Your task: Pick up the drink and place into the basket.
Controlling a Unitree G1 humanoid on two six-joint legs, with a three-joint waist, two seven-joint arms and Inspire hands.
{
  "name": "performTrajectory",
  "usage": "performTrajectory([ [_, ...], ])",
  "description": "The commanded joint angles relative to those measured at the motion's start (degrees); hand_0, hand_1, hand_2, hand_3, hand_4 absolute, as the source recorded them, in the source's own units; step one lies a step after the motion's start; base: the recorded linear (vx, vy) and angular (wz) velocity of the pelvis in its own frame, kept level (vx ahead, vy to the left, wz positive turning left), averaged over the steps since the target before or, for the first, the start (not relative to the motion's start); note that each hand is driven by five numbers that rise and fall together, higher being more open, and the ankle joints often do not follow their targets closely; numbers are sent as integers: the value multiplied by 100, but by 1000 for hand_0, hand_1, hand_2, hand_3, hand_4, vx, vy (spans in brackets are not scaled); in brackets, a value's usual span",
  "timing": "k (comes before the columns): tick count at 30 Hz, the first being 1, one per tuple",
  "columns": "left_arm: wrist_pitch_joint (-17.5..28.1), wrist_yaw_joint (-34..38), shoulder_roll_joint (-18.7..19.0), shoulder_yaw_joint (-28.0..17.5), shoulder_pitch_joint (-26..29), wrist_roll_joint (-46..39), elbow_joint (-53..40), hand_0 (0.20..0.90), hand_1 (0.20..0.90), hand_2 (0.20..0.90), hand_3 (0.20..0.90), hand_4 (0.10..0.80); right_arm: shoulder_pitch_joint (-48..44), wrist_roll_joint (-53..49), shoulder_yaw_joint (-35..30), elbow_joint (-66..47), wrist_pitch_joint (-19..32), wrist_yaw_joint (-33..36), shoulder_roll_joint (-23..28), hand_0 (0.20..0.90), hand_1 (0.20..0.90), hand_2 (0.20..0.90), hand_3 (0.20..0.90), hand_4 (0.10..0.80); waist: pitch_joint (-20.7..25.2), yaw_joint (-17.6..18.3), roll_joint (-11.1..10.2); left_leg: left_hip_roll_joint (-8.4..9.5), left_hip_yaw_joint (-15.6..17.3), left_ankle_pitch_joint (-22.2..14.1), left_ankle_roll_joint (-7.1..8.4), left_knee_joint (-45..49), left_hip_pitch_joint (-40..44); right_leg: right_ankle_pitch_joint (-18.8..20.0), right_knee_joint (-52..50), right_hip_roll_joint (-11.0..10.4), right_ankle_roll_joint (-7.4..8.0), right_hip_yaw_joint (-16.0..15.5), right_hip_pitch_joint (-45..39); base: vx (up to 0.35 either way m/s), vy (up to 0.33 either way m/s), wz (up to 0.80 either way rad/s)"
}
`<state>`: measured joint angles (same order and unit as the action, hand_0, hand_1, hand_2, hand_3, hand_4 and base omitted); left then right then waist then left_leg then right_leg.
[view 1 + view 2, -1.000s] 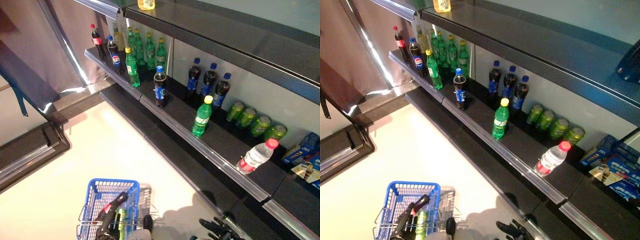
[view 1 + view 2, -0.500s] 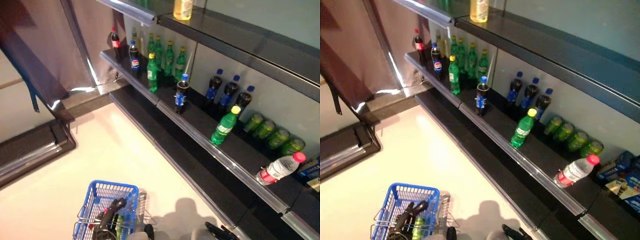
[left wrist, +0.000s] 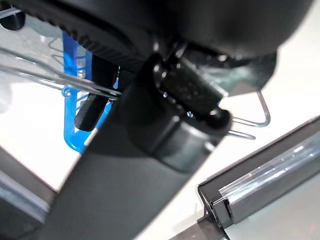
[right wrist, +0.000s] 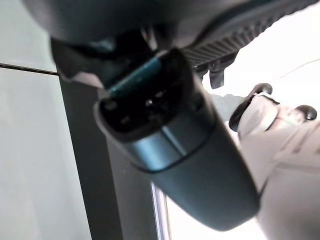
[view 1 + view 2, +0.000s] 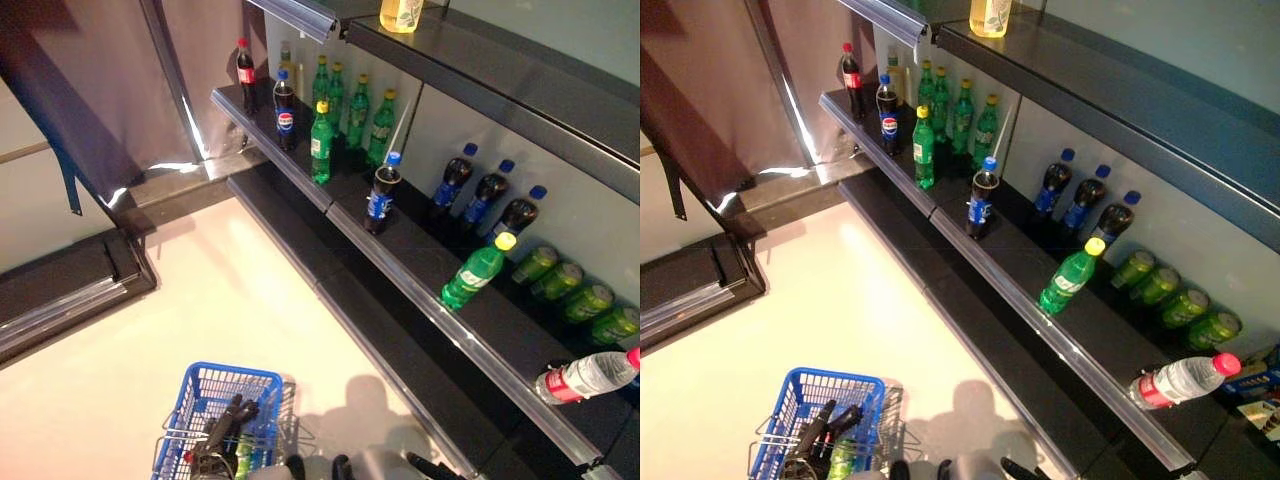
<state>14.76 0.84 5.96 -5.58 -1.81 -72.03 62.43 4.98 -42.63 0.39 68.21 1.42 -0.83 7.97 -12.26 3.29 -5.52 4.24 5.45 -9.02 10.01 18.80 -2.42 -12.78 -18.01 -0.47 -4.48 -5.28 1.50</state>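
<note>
A blue basket with wire handles hangs low at the front left. A dark bottle and a green bottle lie in it. My left hand shows at the bottom edge by the handles, shut on them; its wrist view shows a wire handle running under it. My right hand peeks in at the bottom edge, its fingers straight and holding nothing. On the shelf stand a dark blue-capped bottle and a leaning green bottle.
Further drinks line the shelf: cola bottles at the far end, green bottles, three dark bottles, green cans and a water bottle standing upright. A yellow bottle stands on the upper shelf. A dark platform lies left.
The camera has turned, so the shelf and bottles slide right and down in view. The bottles themselves have not moved. Less of my right hand shows at the bottom edge.
</note>
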Motion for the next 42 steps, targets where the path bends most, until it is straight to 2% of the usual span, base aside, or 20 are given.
performTrajectory([
  [1, 788, -524, -115, 97, -91, 481, -478, 300, 300, 300, 200, 100, 220, 560, 148, -392, 230, 4, 438, 900, 900, 900, 900, 800, 351, 119, 151, 177, 430, 771, -567, 3178, 20, 1332, 1127, 151, 360, -242, 122, 358, 176, 8],
  [5, 693, -557, 23, -42, -86, 431, -484, 300, 300, 300, 200, 100, 101, 580, 255, -443, 236, 3, 514, 900, 900, 900, 900, 800, 256, -34, 28, -290, 405, 476, -933, 2654, -616, 1168, 1087, 123, 369, 166, -100, 267, 217, -8],
  [6, 656, -567, 42, -99, -77, 460, -540, 300, 300, 300, 200, 100, 22, 504, 269, -431, 232, 3, 514, 900, 900, 900, 900, 800, 208, -116, -6, -454, 237, 464, -975, 1788, -586, 1075, 1068, 106, 408, 357, -200, 287, 368, -6],
  [9, 611, -683, 81, -211, -111, 246, -605, 300, 300, 300, 200, 100, -58, 534, 275, -408, 218, -30, 543, 900, 900, 900, 900, 800, 170, -211, -24, -984, -221, 756, -825, -371, -288, 911, 1154, 46, 543, 752, -445, 301, 425, -19],
  [10, 608, -700, 95, -245, -147, 148, -650, 300, 300, 300, 200, 100, -83, 553, 280, -358, 181, -69, 563, 900, 900, 900, 900, 800, 164, -285, 41, -1321, -719, 1212, -596, -1454, -205, 842, 1185, 51, 613, 978, -575, 377, 624, -58],
  [11, 677, -686, 11, -327, -189, 174, -659, 300, 300, 300, 200, 100, -101, 612, 246, -291, 127, -138, 588, 900, 900, 900, 900, 800, 144, -368, 62, -1492, -1112, 1435, -521, -1659, -221, 784, 1197, -52, 728, 1278, -743, 362, 700, -94],
  [13, 712, -670, -75, -374, -127, 306, -608, 300, 300, 300, 200, 100, -122, 582, 220, -225, 112, -130, 550, 900, 900, 900, 900, 800, 162, -391, 102, -1440, -1249, 1336, -527, -1584, -183, 759, 1191, -323, 932, 1403, -811, 183, 571, -121],
  [15, 623, -504, -44, -309, -3, 521, -636, 300, 300, 300, 200, 100, -124, 631, 199, -203, 157, -102, 502, 900, 900, 900, 900, 800, 155, -309, 205, -1419, -1033, 1168, -433, -1482, -27, 778, 1056, -649, 1154, 1298, -679, 103, 649, -118],
  [17, 502, -293, 88, -144, 132, 919, -646, 300, 300, 300, 200, 100, -24, 536, 75, -310, 125, 129, 453, 900, 900, 900, 900, 800, 123, -199, 254, -1137, -821, 919, -463, -1114, -35, 1005, 1070, -1008, 1347, 1247, -648, 50, 675, -72],
  [18, 578, -269, 167, -29, 141, 910, -648, 300, 300, 300, 200, 100, 18, 490, 73, -296, 140, 101, 431, 900, 900, 900, 900, 800, 100, -179, 273, -1034, -698, 853, -520, -1101, 14, 1190, 1130, -1148, 1432, 1160, -553, 33, 555, 0],
  [20, 623, -190, 327, -12, 46, 686, -799, 300, 300, 300, 200, 100, 76, 918, 115, -464, 103, 64, 418, 900, 900, 900, 900, 800, 76, -272, 316, -912, -443, 750, -616, -1124, 189, 1473, 1197, -1334, 1455, 587, -332, -23, 511, -9],
  [21, 528, -152, 479, -195, -99, 631, -1017, 300, 300, 300, 200, 100, 26, 1274, 291, -658, 83, 88, 437, 900, 900, 900, 900, 800, 79, -414, 409, -909, -108, 686, -685, -1225, 294, 1320, 912, -1296, 1426, -20, -149, -97, 395, -70],
  [24, 459, -307, 707, -248, -102, 859, -939, 300, 300, 300, 200, 100, 3, 802, 359, -732, 94, 66, 427, 900, 900, 900, 900, 800, 137, -493, 405, -730, 169, 596, -783, -1262, 231, 1071, 718, -974, 1266, -376, 3, -114, 290, -118],
  [26, 454, -288, 751, -337, -34, 959, -808, 300, 300, 300, 200, 100, -43, 838, 387, -631, 141, 28, 361, 900, 900, 900, 900, 800, 189, -568, 355, -587, 375, 553, -849, -1306, 234, 1081, 840, -906, 1229, -623, -31, -72, 147, -24],
  [28, 441, -271, 722, -354, -7, 934, -735, 300, 300, 300, 200, 100, -35, 926, 434, -557, 204, 10, 325, 900, 900, 900, 900, 800, 206, -553, 349, -506, 383, 566, -902, -1378, 271, 1203, 934, -903, 1241, -544, -39, -11, 101, -18],
  [31, 321, -277, 611, -226, 0, 1091, -633, 300, 300, 300, 200, 100, 30, 1001, 523, -602, 389, 67, 291, 900, 900, 900, 900, 800, 258, -432, 388, -407, 318, 605, -974, -1556, 367, 1189, 1093, -706, 1168, -247, -112, 37, 59, 2],
  [36, 370, -145, 439, 36, -87, 1255, -643, 300, 300, 300, 200, 100, 5, 1871, 1036, -1170, 249, 81, 385, 900, 900, 900, 900, 800, 249, -427, 346, -346, 431, 553, -952, -1405, 349, 1215, 1230, -658, 1097, -321, -193, 38, -38, 14],
  [40, 447, -210, 375, 98, -96, 1192, -908, 300, 300, 300, 200, 100, -107, 2611, 1684, -1834, -64, 6, 624, 900, 900, 900, 900, 800, 59, -528, 104, -385, 502, 144, -845, -97, -152, 1279, 1406, -759, 962, -339, -244, -40, -132, 3],
  [41, 447, -209, 375, 98, -97, 1193, -910, 300, 300, 300, 200, 100, -107, 2611, 1684, -1835, -66, 7, 624, 900, 900, 900, 900, 800, 63, -524, 110, -393, 498, 131, -845, -70, -169, 1280, 1405, -753, 961, -343, -240, -88, -131, 16],
  [42, 491, -217, 318, 234, -137, 1040, -1077, 300, 300, 300, 200, 100, -186, 2728, 2021, -2228, -300, -4, 802, 900, 900, 900, 900, 800, -136, -656, 57, -395, 130, 468, -738, 976, -800, 1236, 1298, -647, 811, -337, -222, -102, -90, 17],
])
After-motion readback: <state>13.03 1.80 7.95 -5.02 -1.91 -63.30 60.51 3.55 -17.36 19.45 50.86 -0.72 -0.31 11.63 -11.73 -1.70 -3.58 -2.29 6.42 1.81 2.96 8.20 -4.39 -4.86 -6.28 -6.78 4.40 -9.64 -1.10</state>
